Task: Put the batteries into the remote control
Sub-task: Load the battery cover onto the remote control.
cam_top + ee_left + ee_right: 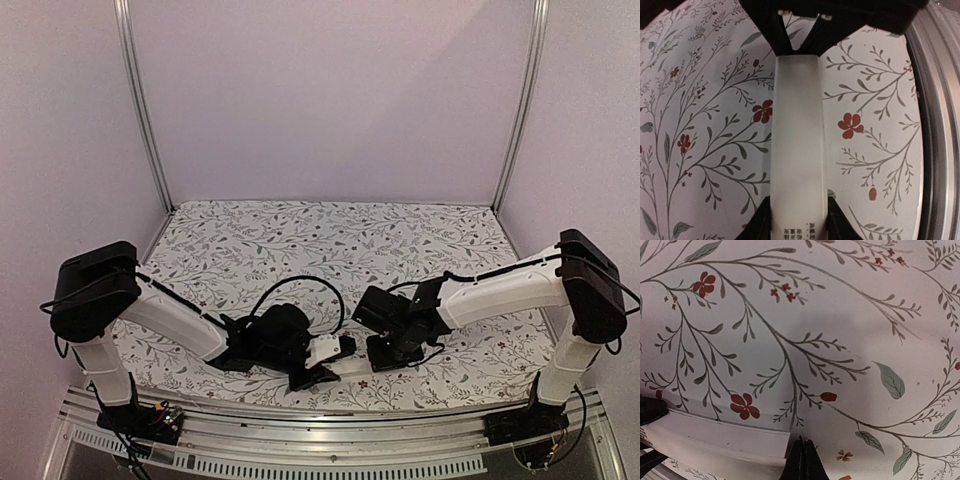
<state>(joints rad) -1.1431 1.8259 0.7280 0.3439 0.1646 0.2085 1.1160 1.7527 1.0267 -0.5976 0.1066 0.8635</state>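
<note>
Item inspected: the slim, long white plastic remote control (797, 140). It lies close to the near edge of the table, about midway along it. One end is clamped across its width in the left gripper (799, 222), whose black fingers (760, 225) press on both long sides. Small print shows at the held end. The upturned face is smooth and unbroken, with no open compartment visible. Whether the bar rests on the cloth cannot be told.

The right gripper (800, 462) has its jaws closed tip to tip with nothing visible between them. The tips sit at the remote's free end, touching or just beside it.

The batteries appear in no view, so their position is unknown.

Surroundings: white tablecloth with a printed leaf-and-flower pattern (840, 340); grey metal rail (940, 125) along the near edge, beside the remote.

Risks, as judged:
- The bar is held at one end only, so a push from the closed right tips could pivot it or drive it through the left jaws.
- Narrow tips on smooth plastic may skid off and strike the cloth.
- If the grip is lost this close to the near edge, the remote could slide against or over the rail.
- With no compartment exposed and no cells located, any loading attempt would be premature.
</note>
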